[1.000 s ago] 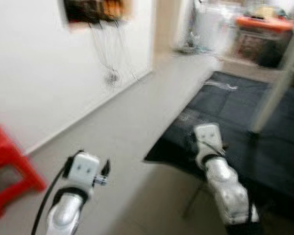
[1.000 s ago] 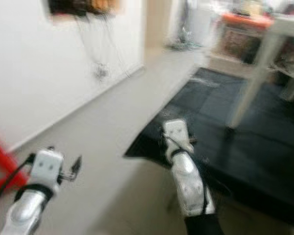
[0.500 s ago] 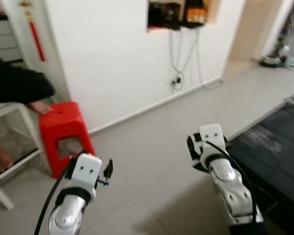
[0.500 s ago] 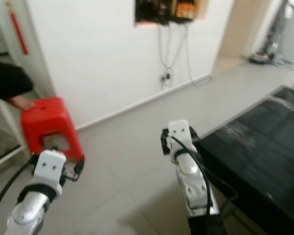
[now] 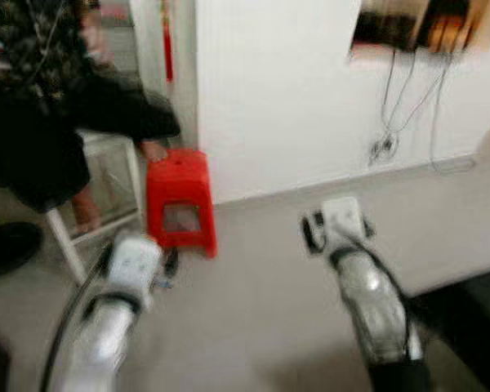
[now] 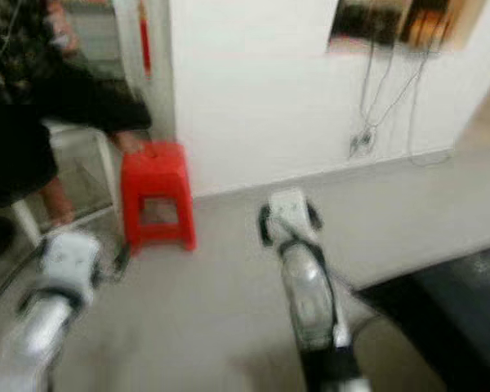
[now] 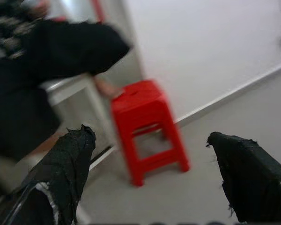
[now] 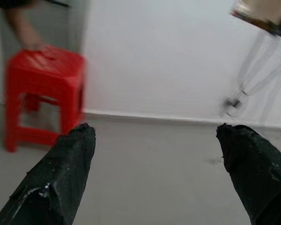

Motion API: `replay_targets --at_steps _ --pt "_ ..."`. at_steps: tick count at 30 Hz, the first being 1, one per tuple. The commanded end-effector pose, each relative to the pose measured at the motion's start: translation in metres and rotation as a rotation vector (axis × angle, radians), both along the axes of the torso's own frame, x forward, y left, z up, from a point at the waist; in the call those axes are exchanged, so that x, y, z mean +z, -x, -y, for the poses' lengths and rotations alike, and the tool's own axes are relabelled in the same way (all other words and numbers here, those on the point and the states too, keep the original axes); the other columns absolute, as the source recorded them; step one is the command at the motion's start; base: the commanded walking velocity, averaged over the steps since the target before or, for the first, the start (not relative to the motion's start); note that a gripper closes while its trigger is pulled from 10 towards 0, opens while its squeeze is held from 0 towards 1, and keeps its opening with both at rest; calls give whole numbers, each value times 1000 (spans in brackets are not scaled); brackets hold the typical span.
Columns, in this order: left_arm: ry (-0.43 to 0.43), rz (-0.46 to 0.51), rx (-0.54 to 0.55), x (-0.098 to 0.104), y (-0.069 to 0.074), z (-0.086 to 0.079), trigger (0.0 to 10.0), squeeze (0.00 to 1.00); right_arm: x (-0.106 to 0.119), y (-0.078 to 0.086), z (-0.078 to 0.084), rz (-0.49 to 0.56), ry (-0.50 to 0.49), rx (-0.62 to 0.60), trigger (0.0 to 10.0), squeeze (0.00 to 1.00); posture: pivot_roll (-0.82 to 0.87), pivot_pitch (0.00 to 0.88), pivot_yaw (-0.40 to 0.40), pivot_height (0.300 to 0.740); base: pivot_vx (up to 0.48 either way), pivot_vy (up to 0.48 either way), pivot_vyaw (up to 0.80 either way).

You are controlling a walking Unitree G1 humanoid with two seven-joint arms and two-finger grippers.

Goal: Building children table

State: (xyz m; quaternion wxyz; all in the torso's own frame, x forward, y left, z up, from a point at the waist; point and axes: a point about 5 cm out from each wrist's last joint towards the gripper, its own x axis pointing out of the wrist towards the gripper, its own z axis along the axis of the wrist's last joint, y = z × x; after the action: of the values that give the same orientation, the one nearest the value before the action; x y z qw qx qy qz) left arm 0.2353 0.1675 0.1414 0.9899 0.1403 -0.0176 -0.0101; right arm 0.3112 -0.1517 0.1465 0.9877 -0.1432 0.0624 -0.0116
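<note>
Head views blurred: both grippers, left gripper [image 7: 147,164] and right gripper [image 8: 157,168], spread wide, empty. Best to steady before nearing stool [image 5: 180,200], person [image 5: 41,122].

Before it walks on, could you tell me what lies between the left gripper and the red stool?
Only bare grey floor. The left wrist view shows the left gripper, fingers apart, facing the red stool, where a person's foot rests.
</note>
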Motion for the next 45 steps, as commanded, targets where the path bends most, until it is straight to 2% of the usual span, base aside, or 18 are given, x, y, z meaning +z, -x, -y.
replay_targets --at_steps 1,11,15,19,34,35,42,45 --pt "6 -9 -14 -2 2 3 10000 0 1 0 6 7 12 -18 10000 0 70 0 -114 740 0 0 800" --pt "-1 -6 -17 -2 2 4 10000 0 1 -1 6 9 14 -16 10000 0 72 0 -117 740 0 0 800" --pt "1 -4 -18 -2 2 4 10000 0 2 0 8 13 -21 -40 10000 0 71 0 -116 740 0 0 800" --pt "10 -1 -19 -3 3 5 10000 0 -1 0 12 -1 -64 -73 10000 0 70 0 -116 740 0 -351 0" --pt "13 5 -12 -2 3 4 10000 0 -2 -2 13 -5 -80 -84 10000 0 74 0 -120 740 0 -480 0" --pt "48 20 -9 0 3 4 10000 0 -2 -2 13 -5 -83 -85 10000 0 73 0 -120 740 0 -244 0" --pt "54 8 7 0 2 1 10000 0 -1 -3 13 -2 -90 -88 10000 0 74 0 -121 740 0 -35 0" --pt "87 -3 -15 0 3 4 10000 0 0 -3 12 -2 -93 -88 10000 0 75 0 -124 740 0 320 0"
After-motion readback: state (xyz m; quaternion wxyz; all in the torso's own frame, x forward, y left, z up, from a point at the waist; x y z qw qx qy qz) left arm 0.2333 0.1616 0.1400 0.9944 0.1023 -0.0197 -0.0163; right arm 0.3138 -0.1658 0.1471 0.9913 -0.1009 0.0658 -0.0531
